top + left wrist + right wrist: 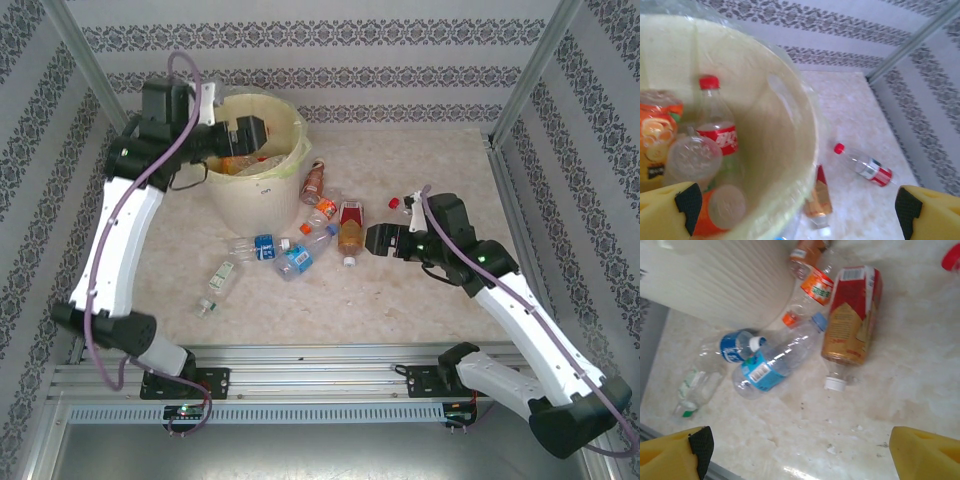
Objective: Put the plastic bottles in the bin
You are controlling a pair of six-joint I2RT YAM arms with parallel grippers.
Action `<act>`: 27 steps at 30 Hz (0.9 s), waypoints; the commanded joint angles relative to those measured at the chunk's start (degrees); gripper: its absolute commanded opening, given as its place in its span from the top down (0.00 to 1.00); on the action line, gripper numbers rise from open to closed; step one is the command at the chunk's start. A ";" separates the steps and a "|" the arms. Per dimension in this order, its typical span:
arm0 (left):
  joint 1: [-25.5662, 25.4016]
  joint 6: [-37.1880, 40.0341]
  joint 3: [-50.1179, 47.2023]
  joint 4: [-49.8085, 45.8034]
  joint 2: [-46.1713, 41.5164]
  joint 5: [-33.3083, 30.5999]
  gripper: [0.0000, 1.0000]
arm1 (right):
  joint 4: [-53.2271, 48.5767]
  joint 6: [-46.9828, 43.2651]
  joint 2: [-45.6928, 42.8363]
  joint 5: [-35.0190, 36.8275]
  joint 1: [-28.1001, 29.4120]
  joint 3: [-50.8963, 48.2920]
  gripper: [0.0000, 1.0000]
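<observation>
Our left gripper (255, 135) hangs over the mouth of the bin (250, 205), its yellow fingers (665, 212) spread wide with nothing between them. Our right gripper (372, 240) is low over the table (400, 300), its jaws also wide apart and empty, facing the red-label bottle (349, 228) of amber drink just in front of it.

The bin stands at the far left of the table. Through the left wrist view we look into it: a cola bottle (716, 127) with a red cap leans on the wall, an orange-printed bottle (657, 132) is beside it, a clear bottle (692, 159) shows its bottom, and a fourth bottle (720, 207), partly orange, lies near the rim. So at least four are inside; whether others hide under them we cannot tell.

On the table we count seven bottles not yet collected. A brown bottle (313, 180) and an orange-label bottle (319, 213) lie close to the bin wall, the red-label bottle to their right. Nearer to the arms are a light-blue-label bottle (298, 257), a dark-blue-label bottle (257, 247) and, most to the left, a green-label bottle (219, 280). A small red-capped bottle (402, 200) lies apart, near the right arm's wrist.

We judge the task a little more than one third done. The red-label bottle seems the natural next one for the right gripper.
</observation>
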 commanded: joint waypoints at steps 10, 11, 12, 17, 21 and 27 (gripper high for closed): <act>-2.88 -7.22 -33.11 18.31 -25.45 13.11 0.00 | -2.97 12.20 9.99 5.45 -13.07 2.14 0.04; -3.29 -8.01 -35.03 19.22 -26.63 13.56 0.00 | -2.15 13.41 10.66 5.12 -14.03 1.90 0.03; -3.86 -8.85 -37.00 19.92 -27.71 14.04 0.00 | -1.33 14.68 11.36 5.16 -14.90 1.71 0.02; -9.34 -10.06 -43.65 21.38 -31.21 11.89 0.00 | 1.00 22.46 15.20 4.28 -19.69 1.63 0.02; -13.63 -11.47 -46.90 23.06 -31.88 9.95 0.00 | 1.41 24.65 17.60 9.01 -20.65 3.21 0.02; -17.72 -13.54 -50.26 27.08 -31.90 8.87 0.00 | 1.62 5.05 25.29 4.71 -24.73 10.34 0.02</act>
